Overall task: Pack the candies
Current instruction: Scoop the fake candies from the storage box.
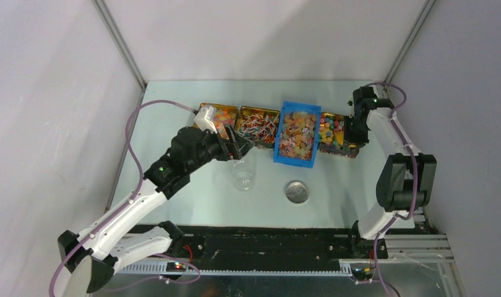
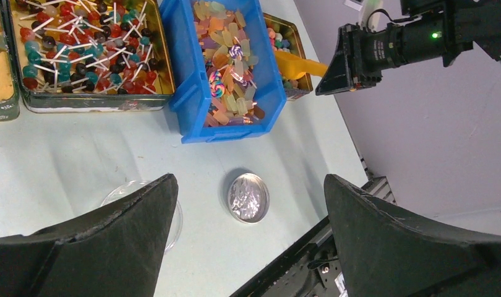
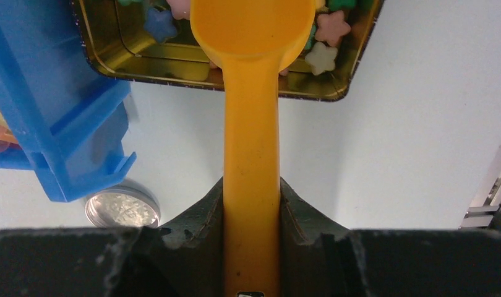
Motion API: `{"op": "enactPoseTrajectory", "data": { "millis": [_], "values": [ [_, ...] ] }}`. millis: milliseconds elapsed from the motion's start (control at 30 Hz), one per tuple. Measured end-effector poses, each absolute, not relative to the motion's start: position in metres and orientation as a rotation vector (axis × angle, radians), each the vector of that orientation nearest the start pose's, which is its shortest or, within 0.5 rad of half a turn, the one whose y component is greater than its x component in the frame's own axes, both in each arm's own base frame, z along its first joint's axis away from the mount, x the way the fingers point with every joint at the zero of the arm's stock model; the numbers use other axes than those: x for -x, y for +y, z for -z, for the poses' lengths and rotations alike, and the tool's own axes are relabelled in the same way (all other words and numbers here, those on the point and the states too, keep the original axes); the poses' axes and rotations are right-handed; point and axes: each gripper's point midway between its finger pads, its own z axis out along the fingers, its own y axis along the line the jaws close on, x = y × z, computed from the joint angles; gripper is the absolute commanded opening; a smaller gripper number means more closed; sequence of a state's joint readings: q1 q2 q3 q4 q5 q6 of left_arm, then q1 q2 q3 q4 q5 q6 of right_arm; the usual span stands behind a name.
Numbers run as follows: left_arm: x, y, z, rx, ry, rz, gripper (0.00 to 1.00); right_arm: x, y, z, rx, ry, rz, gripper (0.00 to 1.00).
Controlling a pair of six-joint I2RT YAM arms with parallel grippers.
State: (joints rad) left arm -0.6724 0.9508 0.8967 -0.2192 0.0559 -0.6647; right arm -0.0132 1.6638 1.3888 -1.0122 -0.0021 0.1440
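so the candies (image 1: 297, 133) sit sorted in a row of four containers across the upper middle of the top view. Leftmost tin (image 1: 223, 106) has orange and yellow gummies (image 1: 226, 117), partly hidden. Next tin (image 1: 258, 109) is packed with lollipops (image 2: 81, 43), white sticks lying flat and crisscrossed every which way, heads red, teal and dark. The blue bin (image 1: 294, 161) is heaped with sugary jellies (image 2: 226, 68) in pale orange, yellow and purple, plus a couple of swirly ones. Right-hand tin (image 3: 127, 52) holds little star candies (image 3: 333, 28), pink, white, blue and green, lying flat, with bare gold floor showing at the upper left of the right wrist view
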Motion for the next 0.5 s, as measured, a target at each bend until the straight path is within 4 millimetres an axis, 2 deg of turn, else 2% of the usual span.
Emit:
{"op": "enactPoseTrajectory", "data": {
  "millis": [500],
  "values": [
    [-0.247, -0.242, -0.276, -0.048, 1.96, 0.964, 0.95, -0.331, 0.012, -0.084, -0.189, 2.955, -0.014, 0.0]
  ]
}}
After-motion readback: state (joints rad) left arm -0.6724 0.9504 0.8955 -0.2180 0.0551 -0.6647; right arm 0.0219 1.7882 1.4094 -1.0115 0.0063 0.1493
